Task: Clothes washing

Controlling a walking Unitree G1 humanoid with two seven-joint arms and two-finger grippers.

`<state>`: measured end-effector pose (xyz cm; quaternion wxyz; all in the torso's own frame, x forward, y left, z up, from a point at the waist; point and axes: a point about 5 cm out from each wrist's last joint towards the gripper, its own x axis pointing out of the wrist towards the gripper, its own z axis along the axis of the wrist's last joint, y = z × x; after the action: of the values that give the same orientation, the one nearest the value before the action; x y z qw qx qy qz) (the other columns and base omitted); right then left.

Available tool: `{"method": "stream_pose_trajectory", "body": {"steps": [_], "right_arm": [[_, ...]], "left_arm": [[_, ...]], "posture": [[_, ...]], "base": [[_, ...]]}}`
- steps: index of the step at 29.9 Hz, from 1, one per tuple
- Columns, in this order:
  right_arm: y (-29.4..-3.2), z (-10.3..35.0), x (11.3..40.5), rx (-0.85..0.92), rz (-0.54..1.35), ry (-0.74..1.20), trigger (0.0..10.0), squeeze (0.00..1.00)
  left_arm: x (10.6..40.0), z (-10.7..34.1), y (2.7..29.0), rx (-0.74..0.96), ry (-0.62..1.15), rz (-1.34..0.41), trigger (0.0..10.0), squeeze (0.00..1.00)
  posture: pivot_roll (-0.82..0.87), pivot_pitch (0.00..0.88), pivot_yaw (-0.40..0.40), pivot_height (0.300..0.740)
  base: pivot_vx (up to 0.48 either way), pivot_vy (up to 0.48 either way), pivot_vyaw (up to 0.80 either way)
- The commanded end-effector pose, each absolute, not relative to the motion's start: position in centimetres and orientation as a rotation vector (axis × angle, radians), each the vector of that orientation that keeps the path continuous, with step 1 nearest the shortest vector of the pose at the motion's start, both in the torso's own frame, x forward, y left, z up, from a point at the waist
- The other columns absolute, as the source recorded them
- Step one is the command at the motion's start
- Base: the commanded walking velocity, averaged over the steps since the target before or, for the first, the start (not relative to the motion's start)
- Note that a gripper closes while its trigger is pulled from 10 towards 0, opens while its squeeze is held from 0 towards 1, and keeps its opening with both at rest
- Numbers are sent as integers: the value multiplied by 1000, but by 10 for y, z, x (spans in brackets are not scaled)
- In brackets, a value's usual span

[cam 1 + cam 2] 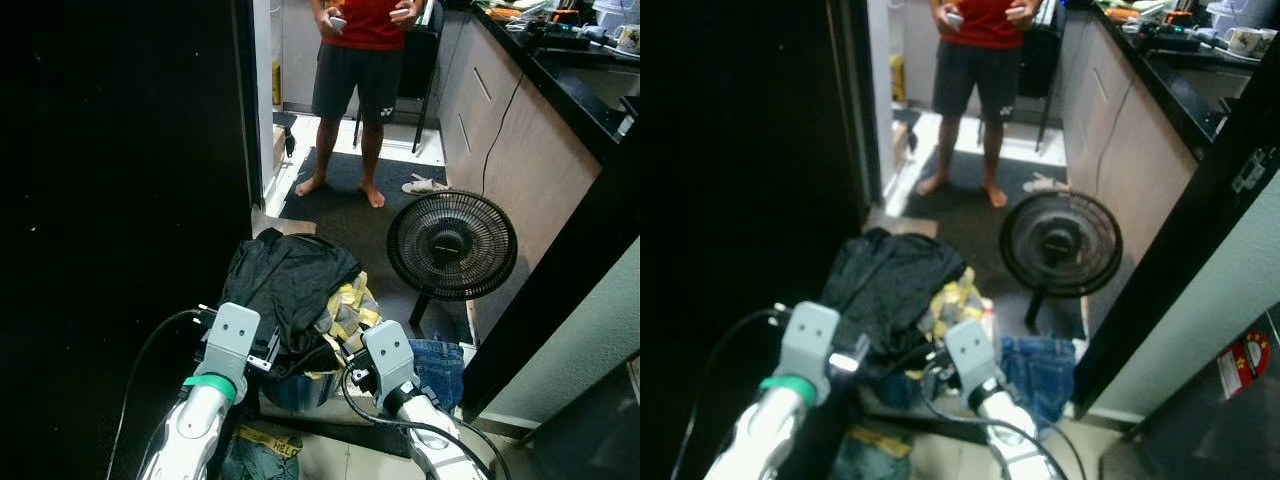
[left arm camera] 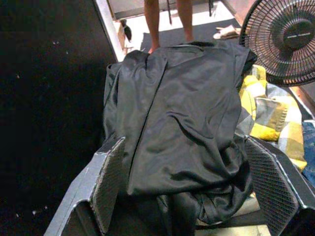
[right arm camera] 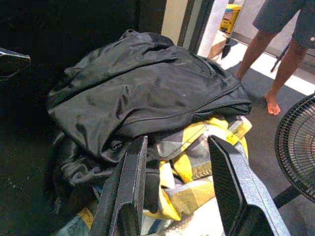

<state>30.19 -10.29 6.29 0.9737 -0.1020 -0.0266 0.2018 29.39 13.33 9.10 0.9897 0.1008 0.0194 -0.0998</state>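
Low in the frame's centre, a heaped black garment [image 1: 285, 285] over yellow plaid cloth [image 1: 350, 310]. Left gripper [image 2: 184, 194] spread wide around the garment's near edge; right gripper [image 3: 179, 184] spread over the plaid. Upper centre, a person [image 1: 360, 60]; right of centre, a fan [image 1: 452, 245].

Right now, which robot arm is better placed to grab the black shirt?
Probably the left. The left gripper is open with the black shirt bunched between its fingers. The right gripper, also open, points at the yellow cloth beneath, at the shirt's edge.
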Motion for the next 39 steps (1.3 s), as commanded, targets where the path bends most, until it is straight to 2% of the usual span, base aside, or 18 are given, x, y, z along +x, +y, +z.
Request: {"method": "stream_pose_trajectory", "body": {"steps": [1,11,20,39], "right_arm": [[-105,56,298,-211,404,-22,10000,0],[-107,56,299,-215,403,-24,10000,0],[-106,57,300,-215,403,-24,10000,0],[-106,56,299,-212,403,-25,10000,0]], "left_arm": [[293,85,133,207,61,-199,10000,0],[293,86,133,206,53,-194,10000,0],[294,91,132,181,15,-199,10000,0],[296,92,143,217,9,-131,10000,0]], "posture": [[49,65,3,740],[47,62,0,740],[46,65,1,740],[47,72,2,740]], "base": [[0,-480,0],[0,-387,0],[0,0,0],[438,0,0]]}}
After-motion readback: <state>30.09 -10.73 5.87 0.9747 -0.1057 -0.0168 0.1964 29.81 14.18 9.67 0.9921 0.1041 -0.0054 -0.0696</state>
